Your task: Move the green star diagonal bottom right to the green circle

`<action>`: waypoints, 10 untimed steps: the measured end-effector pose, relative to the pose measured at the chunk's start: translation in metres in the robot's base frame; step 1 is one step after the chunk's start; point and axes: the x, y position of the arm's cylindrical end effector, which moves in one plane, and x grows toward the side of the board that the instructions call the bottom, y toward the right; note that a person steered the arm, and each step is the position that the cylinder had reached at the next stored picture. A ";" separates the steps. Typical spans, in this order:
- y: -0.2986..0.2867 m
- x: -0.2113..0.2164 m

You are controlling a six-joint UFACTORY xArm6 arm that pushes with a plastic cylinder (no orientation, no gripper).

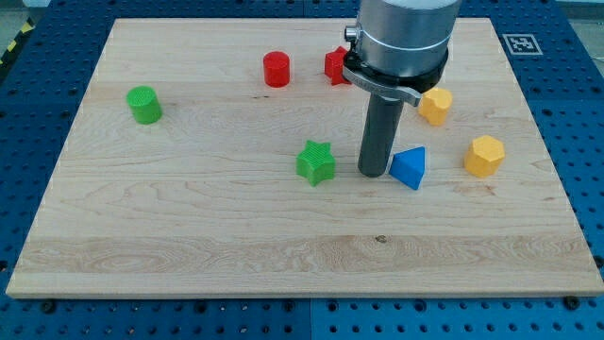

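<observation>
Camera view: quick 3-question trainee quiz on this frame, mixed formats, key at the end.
1. True or false: my tip touches the green star.
2. Which block lies nearest my tip? A) blue block B) green circle C) red cylinder
3. Fill in: the green star sits toward the view's ____ of the green circle.

Key: 1 false, a gap shows between them; 2 A; 3 bottom right.
</observation>
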 end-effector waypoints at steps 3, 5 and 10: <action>-0.101 0.000; -0.124 0.005; -0.203 0.015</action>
